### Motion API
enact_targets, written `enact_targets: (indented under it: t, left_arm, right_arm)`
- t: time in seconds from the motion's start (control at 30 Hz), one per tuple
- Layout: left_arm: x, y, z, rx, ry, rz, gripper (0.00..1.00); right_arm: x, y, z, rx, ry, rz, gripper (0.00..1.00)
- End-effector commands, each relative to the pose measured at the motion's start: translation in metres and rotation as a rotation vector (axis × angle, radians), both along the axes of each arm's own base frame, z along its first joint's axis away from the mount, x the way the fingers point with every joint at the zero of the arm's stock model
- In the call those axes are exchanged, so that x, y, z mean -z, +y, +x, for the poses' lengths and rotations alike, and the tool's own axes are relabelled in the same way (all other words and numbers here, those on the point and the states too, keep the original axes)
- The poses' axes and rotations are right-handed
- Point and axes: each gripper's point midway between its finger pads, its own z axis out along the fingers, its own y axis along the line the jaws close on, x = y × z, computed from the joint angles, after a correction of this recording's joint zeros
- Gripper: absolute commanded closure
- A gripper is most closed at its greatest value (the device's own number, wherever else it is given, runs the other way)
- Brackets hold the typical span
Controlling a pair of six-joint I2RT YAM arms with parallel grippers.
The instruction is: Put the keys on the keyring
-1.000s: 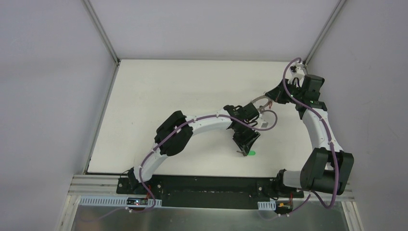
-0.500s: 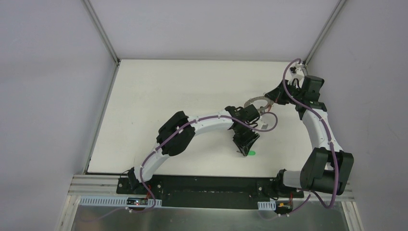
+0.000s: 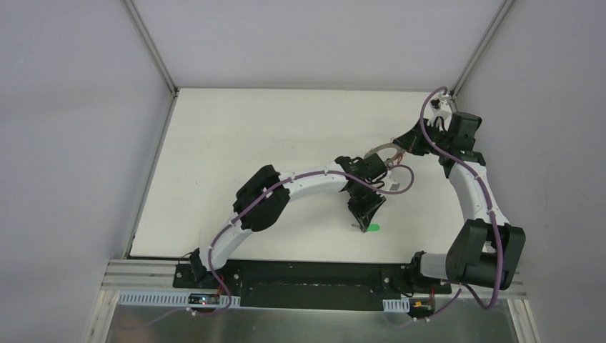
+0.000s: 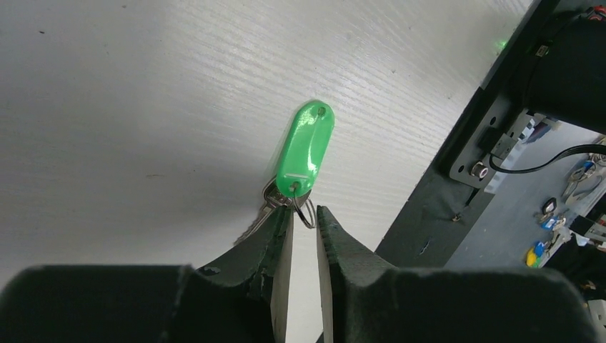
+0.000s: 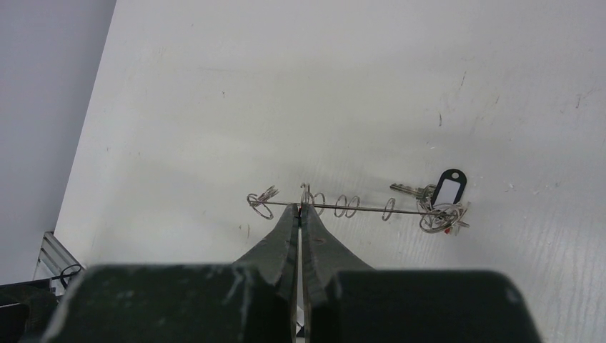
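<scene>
Left hand (image 4: 303, 214), tips slightly spread, straddles the green key's (image 4: 306, 150) loop (image 4: 309, 214); right hand (image 5: 300, 208), pressed together, pinches the keyring (image 5: 344, 207).

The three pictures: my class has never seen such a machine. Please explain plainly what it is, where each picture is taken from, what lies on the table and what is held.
This is a robot: two jointed arms bolted to a white table. One picture looks down from above; the other two come from a camera on each wrist, looking along its fingers. The left end effector has its jaws narrowly apart around the wire loop of the green-tagged key, which lies on the table; a firm grip is not certain. The right end effector is shut on the keyring, seen edge-on as a thin line, with a black-tagged key at its far end.
</scene>
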Motion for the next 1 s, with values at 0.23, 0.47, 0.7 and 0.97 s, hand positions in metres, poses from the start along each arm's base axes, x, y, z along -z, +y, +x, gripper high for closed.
enact_targets:
  t: [0.23, 0.47, 0.7, 0.97]
  left_arm:
    - [0.000, -0.004, -0.008, 0.011, 0.035, 0.018, 0.80]
    - [-0.003, -0.003, -0.009, 0.014, 0.034, 0.014, 0.84]
    - [-0.008, -0.003, -0.009, 0.022, 0.025, 0.005, 0.98]
    - [-0.029, 0.004, -0.003, 0.049, -0.043, -0.029, 1.00]
  right_arm:
    - [-0.021, 0.001, 0.002, -0.016, -0.076, 0.020, 1.00]
    - [-0.022, 0.001, 0.002, -0.016, -0.080, 0.019, 1.00]
    - [-0.022, 0.000, 0.001, -0.014, -0.081, 0.019, 1.00]
    - [-0.023, -0.001, 0.001, -0.016, -0.086, 0.021, 1.00]
